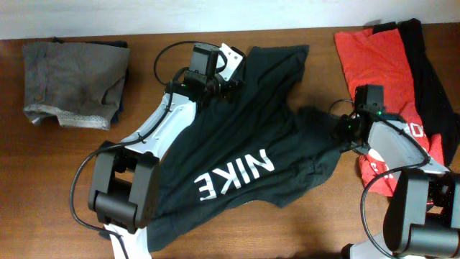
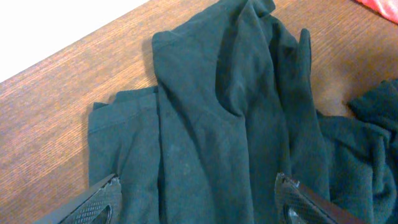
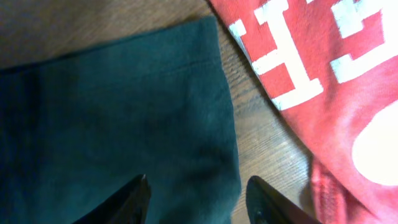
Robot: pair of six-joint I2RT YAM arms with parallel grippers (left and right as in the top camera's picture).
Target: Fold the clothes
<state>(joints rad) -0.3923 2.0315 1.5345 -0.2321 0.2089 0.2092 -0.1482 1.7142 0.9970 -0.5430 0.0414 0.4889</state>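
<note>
A black short-sleeved T-shirt with white block letters lies crumpled across the table's middle. My left gripper hovers over its far upper part, open; in the left wrist view its fingers straddle rumpled dark cloth. My right gripper is closing at the shirt's right sleeve; in the right wrist view its fingers span the sleeve's edge. A red white-printed shirt lies at the far right, also in the right wrist view. Another black shirt lies under and beside it.
A folded grey-brown garment with a pale patterned hem lies at the far left. Bare wooden table shows at the left front. The table's far edge runs close behind the black shirt.
</note>
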